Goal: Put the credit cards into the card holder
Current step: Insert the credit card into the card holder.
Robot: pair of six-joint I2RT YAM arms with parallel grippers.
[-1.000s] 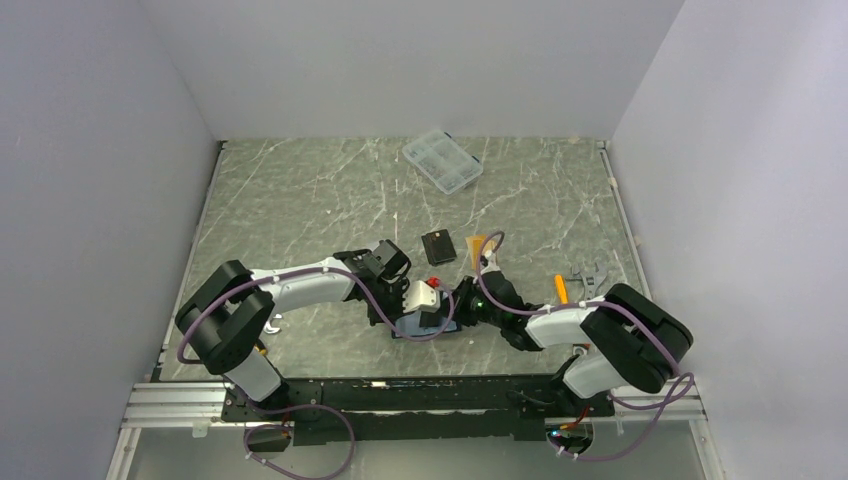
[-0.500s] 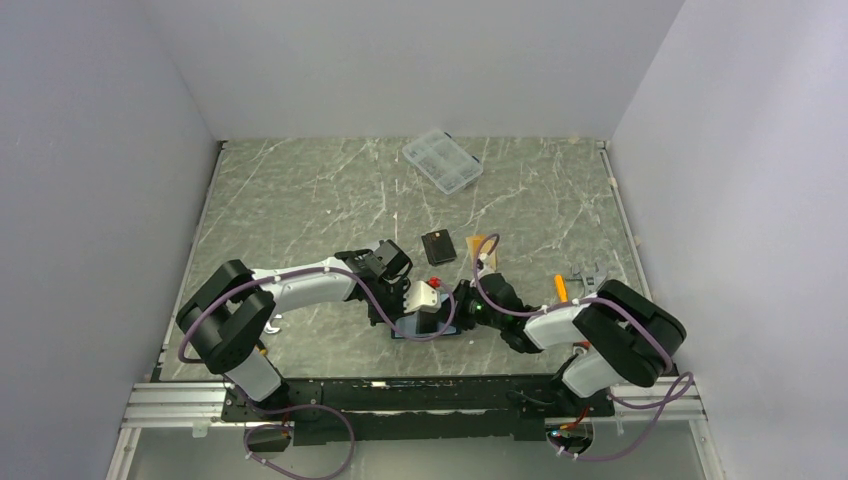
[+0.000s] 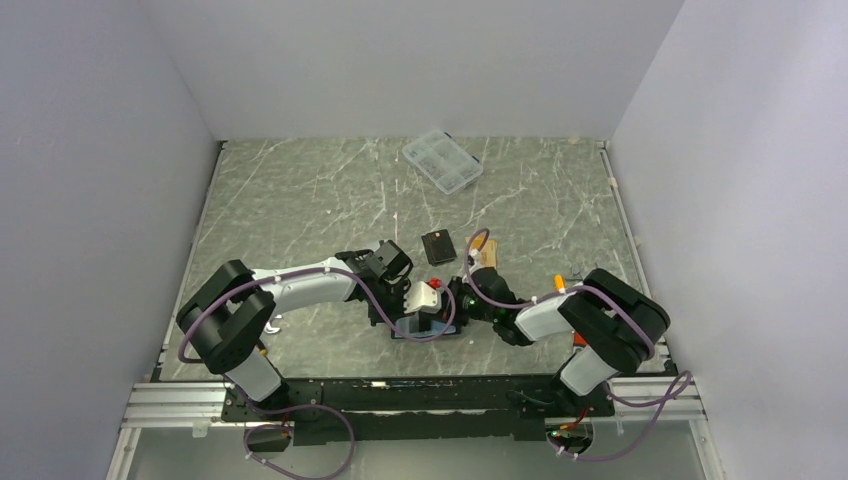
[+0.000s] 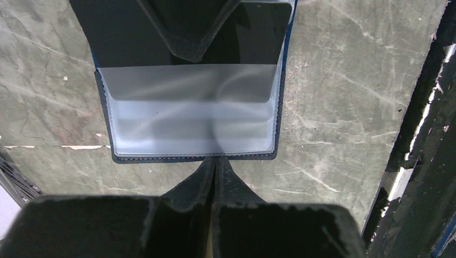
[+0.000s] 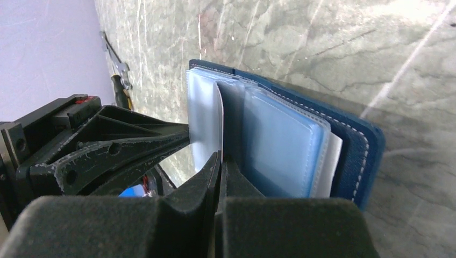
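Right gripper (image 5: pixel 220 161): pressed together on one clear sleeve leaf of the open card holder (image 5: pixel 352 142), leaf standing upright. Left gripper (image 4: pixel 215 163): also pressed together, nipping the holder's stitched edge at bottom centre of its wrist view. Holder lies flat on the bench (image 3: pixel 300 190), low centre of the top view, between both grippers. Black card (image 3: pixel 438 247) and orange card (image 3: pixel 488 251) lie just above it, apart. Clear compartment box (image 3: pixel 442 161) at upper centre.
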